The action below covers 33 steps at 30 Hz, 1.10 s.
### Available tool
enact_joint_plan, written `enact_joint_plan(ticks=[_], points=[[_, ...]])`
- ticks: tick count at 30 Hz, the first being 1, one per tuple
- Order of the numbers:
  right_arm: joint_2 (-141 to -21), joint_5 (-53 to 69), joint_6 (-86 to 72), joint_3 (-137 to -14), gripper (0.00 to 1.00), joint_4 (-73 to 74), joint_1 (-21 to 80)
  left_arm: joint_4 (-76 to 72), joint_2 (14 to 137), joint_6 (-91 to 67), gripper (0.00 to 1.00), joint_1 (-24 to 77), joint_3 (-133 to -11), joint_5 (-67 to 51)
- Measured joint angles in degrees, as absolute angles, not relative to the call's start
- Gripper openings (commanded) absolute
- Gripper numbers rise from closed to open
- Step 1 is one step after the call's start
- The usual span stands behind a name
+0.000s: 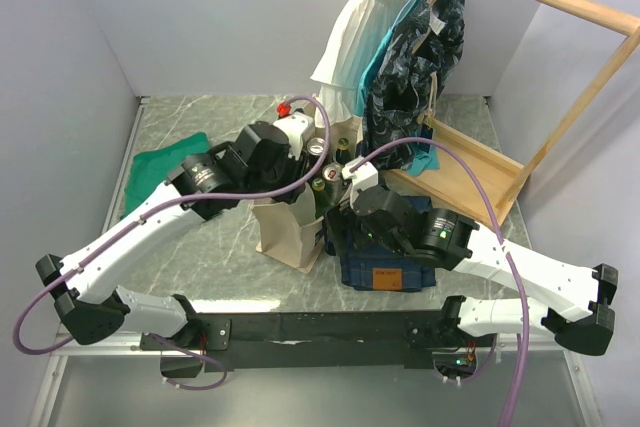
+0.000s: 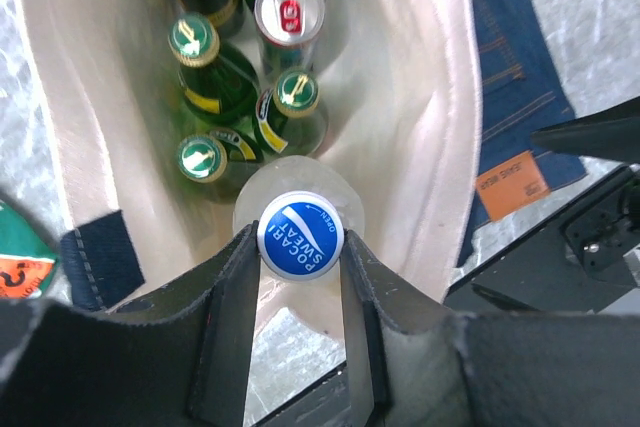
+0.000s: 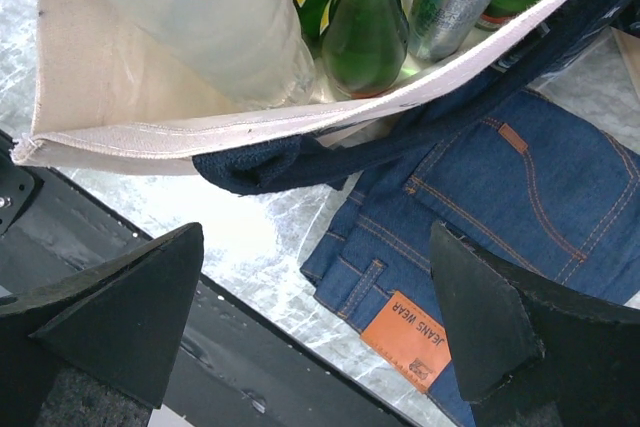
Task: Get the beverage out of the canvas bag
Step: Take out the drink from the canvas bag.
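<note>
Left gripper [image 2: 298, 239]: jaws nearly closed, one finger on each side of the round blue cap of a clear plastic bottle [image 2: 290, 182], pinching it there. Reason for the grip point: the bottle stands upright inside the boxy cream-beige canvas bag [image 2: 420, 127]. The bag walls rise around its body, so only the top can be reached from above.

The bottle sits at the end of the bag nearest the left wrist camera, close against the green glass bottles [image 2: 205, 67]. A silver-topped drinks can [image 2: 288, 9] stands beyond them. Bottle not yet out of the bag.

Right gripper [image 3: 318, 247]: jaws wide apart, holding nothing. It hangs outside the bag, just off the rim. Below it are the dark navy strap handle [image 3: 270, 162] and the folded blue denim jeans [image 3: 500, 187] on the grey marbled table [image 1: 200, 117].

Judgement: it is probably placed to steady the soft bag if the bag rides up with the lift. The next move calls for a straight upward pull, since a tilt could knock the glass neighbours.
</note>
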State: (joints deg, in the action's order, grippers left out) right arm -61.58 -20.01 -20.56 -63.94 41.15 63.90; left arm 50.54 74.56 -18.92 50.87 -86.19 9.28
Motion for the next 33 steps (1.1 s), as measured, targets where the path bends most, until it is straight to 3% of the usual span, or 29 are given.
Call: enact_joint_plan(ticks=[14,33], points=[[-60.6,-20.7,-21.0,-63.2,1.0,41.1,63.9,54.7,75.4,-17.6,0.01,50.9,-95.0,9.5],[-57.8,-24.7,-21.2,-63.7,1.0,39.7,63.9,53.0,74.7,-13.7,0.01,51.0,-104.3,18.1]])
